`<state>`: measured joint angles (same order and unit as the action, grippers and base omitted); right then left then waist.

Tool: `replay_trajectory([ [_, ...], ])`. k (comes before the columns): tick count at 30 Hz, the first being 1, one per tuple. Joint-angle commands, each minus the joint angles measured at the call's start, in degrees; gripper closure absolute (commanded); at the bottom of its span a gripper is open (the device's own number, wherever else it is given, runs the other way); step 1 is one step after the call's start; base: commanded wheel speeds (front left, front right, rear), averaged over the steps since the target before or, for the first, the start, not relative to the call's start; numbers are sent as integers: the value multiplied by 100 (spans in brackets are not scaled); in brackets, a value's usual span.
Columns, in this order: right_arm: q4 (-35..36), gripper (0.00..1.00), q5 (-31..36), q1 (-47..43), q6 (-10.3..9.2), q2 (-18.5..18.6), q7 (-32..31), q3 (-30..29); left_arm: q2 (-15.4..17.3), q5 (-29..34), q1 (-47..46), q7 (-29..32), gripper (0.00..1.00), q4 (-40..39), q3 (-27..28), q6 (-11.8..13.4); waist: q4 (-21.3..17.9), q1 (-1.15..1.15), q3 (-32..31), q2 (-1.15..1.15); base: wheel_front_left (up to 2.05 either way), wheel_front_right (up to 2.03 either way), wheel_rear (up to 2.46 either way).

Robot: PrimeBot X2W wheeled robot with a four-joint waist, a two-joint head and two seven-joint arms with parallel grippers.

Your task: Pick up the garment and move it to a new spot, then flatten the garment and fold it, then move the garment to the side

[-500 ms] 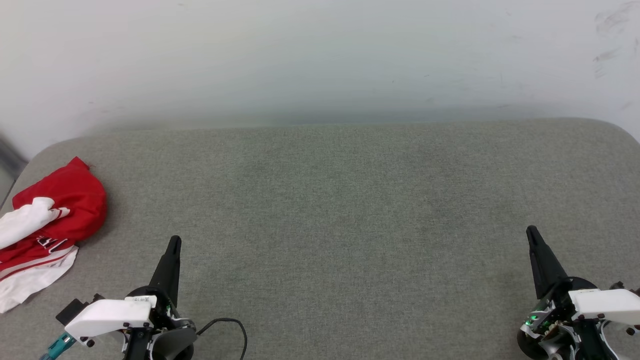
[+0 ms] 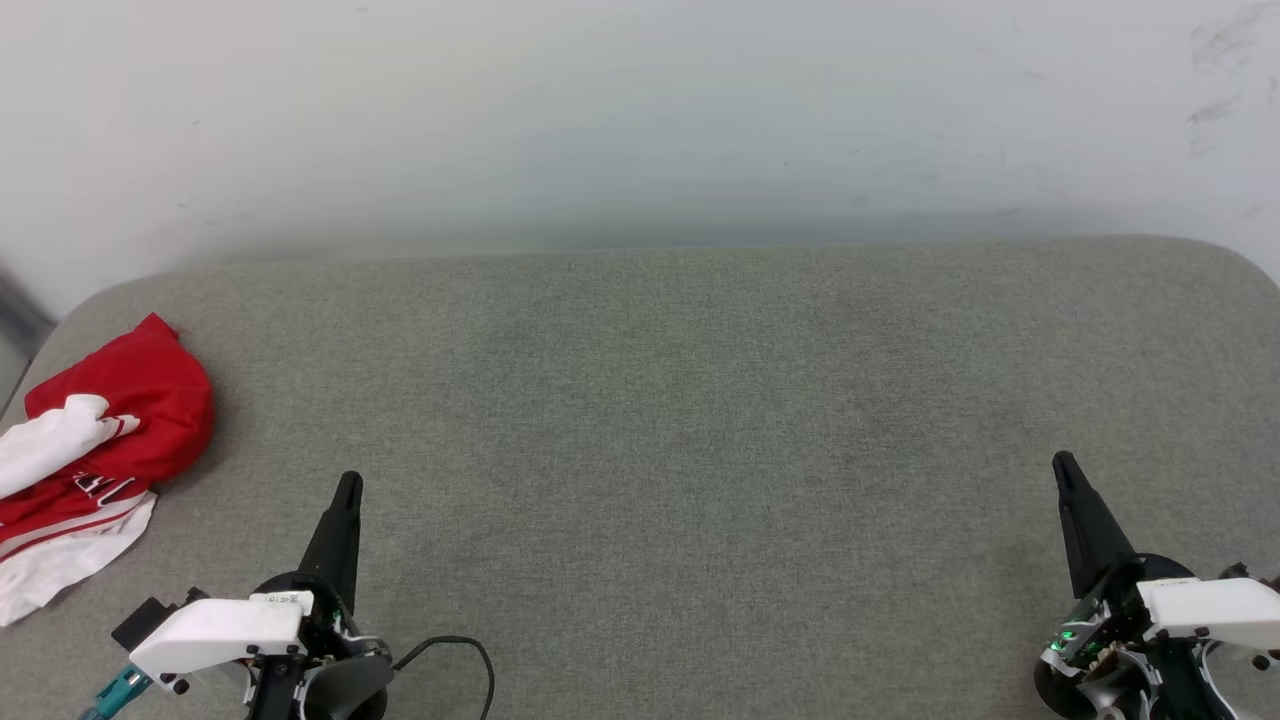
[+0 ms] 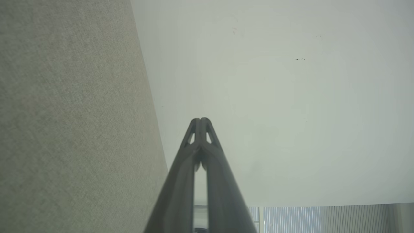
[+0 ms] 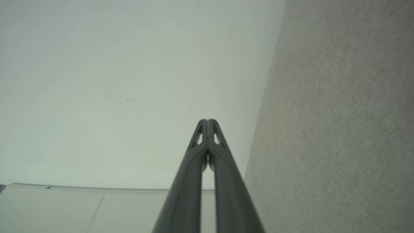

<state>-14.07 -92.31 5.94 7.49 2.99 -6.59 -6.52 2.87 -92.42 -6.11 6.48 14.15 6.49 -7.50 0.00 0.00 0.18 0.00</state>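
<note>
Nothing has moved since half a second ago. At the cushion's (image 2: 680, 420) far left edge the garment (image 2: 110, 420) lies crumpled, red with a white sleeve and striped trim, touched by neither pincer. Near it, to its right, the left pincer (image 2: 347, 485) has its fingers pressed together, empty. Far right, the right pincer (image 2: 1062, 462) is likewise closed on nothing.

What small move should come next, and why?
Probably swing the left end effector left toward the shirt and open it: the shirt lies crumpled and untouched at the left edge of the cushion, and that end effector is shut, empty and nearest.
</note>
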Motion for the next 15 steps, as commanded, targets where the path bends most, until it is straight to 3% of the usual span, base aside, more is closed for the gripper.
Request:
replay_trajectory([
  [1, -1, 100, -19, 65, 0, -23, -5, 2, 1, 2, -36, 26, 100, -10, 14, -11, 0, 0, 0, 0, 0, 0, 0],
  [15, -1, 100, -19, 65, 0, -23, -5, 3, 1, 1, -36, 27, 100, -10, 15, -11, 0, 0, 0, 0, 0, 0, 0],
])
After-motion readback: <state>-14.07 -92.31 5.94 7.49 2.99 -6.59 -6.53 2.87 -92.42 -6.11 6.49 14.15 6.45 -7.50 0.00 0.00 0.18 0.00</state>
